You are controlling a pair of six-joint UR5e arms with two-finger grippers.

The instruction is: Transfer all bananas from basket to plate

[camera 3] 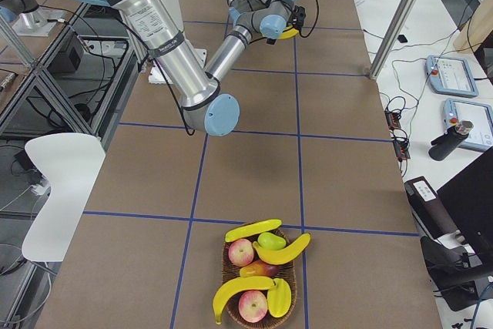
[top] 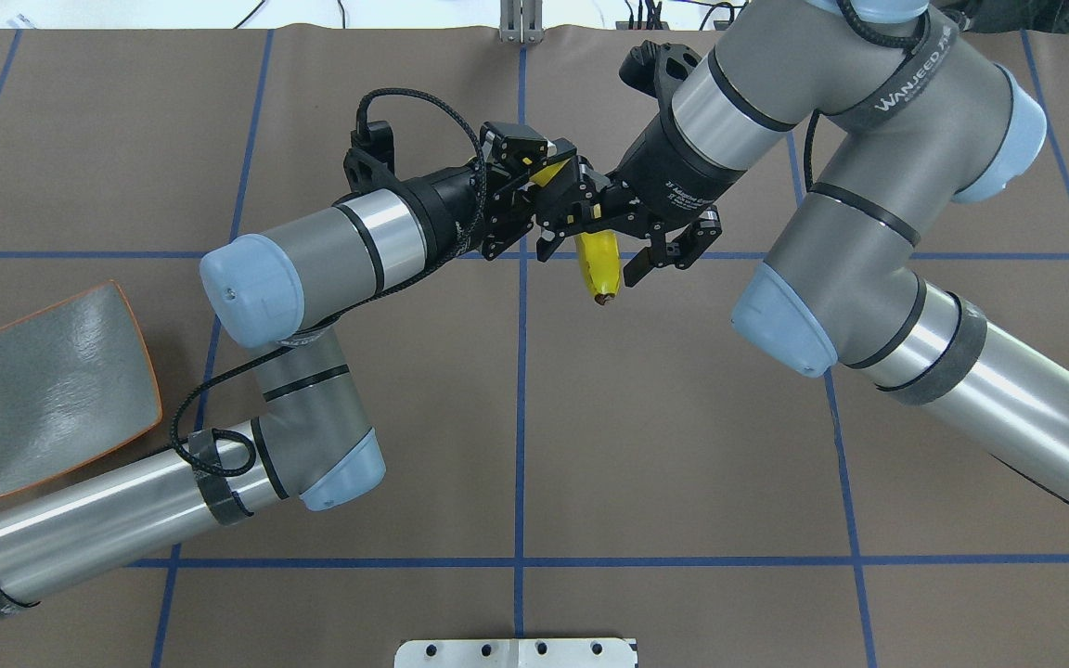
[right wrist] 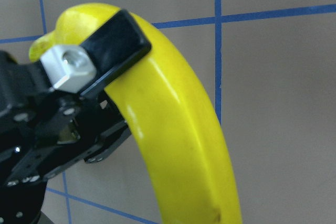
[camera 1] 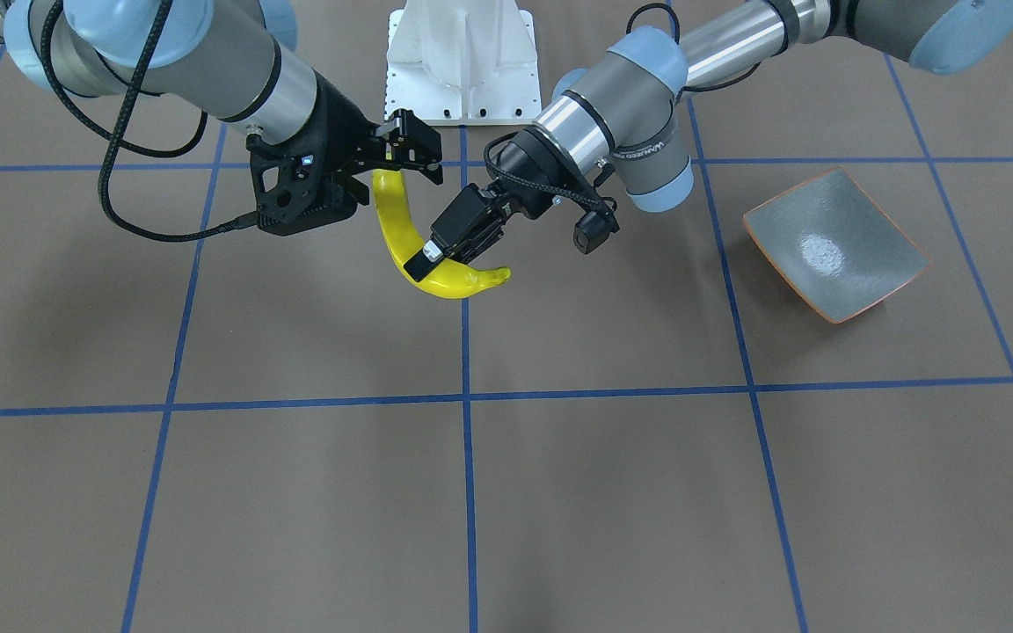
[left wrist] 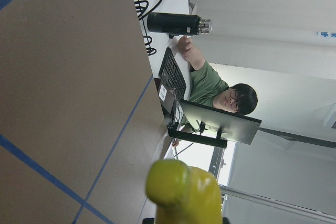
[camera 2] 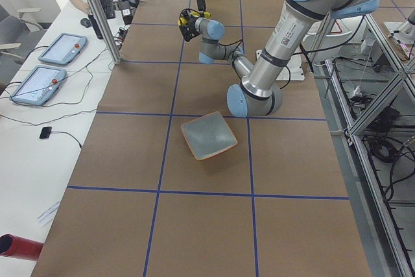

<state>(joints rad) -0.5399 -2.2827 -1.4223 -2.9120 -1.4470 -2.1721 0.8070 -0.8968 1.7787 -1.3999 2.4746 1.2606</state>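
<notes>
Brown table point(camera 3: 347, 152): fruit-filled basket point(camera 3: 229, 279); bare plate point(camera 1: 834, 243).

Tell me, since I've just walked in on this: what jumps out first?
A bright yellow banana held in mid-air over the table's centre by the left gripper. The grey-green plate sits empty on the robot's left; a basket of fruit waits at the far right end.
</notes>
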